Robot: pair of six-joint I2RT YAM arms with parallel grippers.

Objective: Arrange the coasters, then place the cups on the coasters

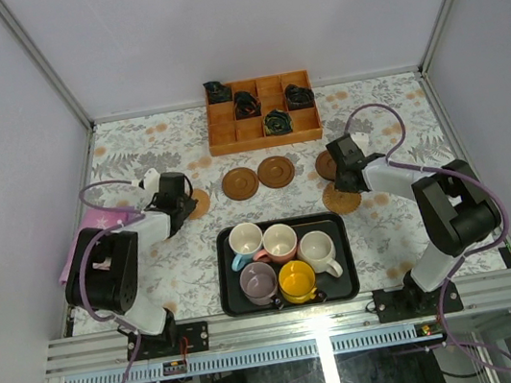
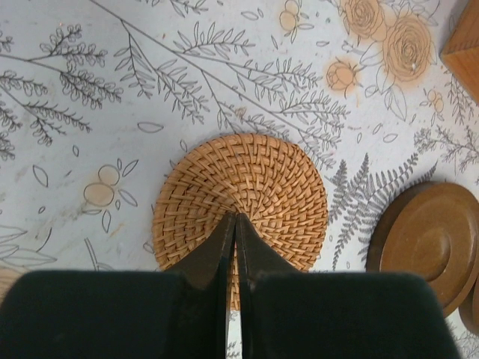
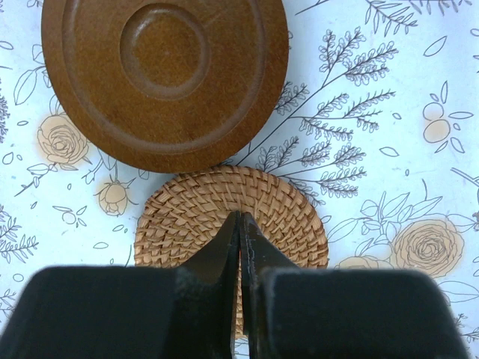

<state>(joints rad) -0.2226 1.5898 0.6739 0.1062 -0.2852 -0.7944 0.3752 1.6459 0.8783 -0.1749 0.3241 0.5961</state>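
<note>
Two tan woven coasters lie on the flowered table, each under a gripper. My left gripper (image 2: 236, 218) (image 1: 184, 201) is shut, its tips pressing on the left woven coaster (image 2: 239, 196) (image 1: 198, 203). My right gripper (image 3: 239, 215) (image 1: 344, 182) is shut too, tips on the right woven coaster (image 3: 232, 213) (image 1: 341, 200). A dark brown coaster (image 3: 165, 75) (image 1: 325, 166) lies just beyond it. Two more dark brown coasters (image 1: 241, 183) (image 1: 276, 171) sit mid-table. The cups stand on the black tray (image 1: 330, 222): light blue (image 1: 245, 241), pink (image 1: 279, 242), cream (image 1: 318, 252), mauve (image 1: 258, 281), yellow (image 1: 297, 281).
An orange wooden grid box (image 1: 261, 113) with dark bundles stands at the back centre. A pink cloth (image 1: 93, 239) lies at the left edge. Metal frame posts and white walls close in the table on three sides.
</note>
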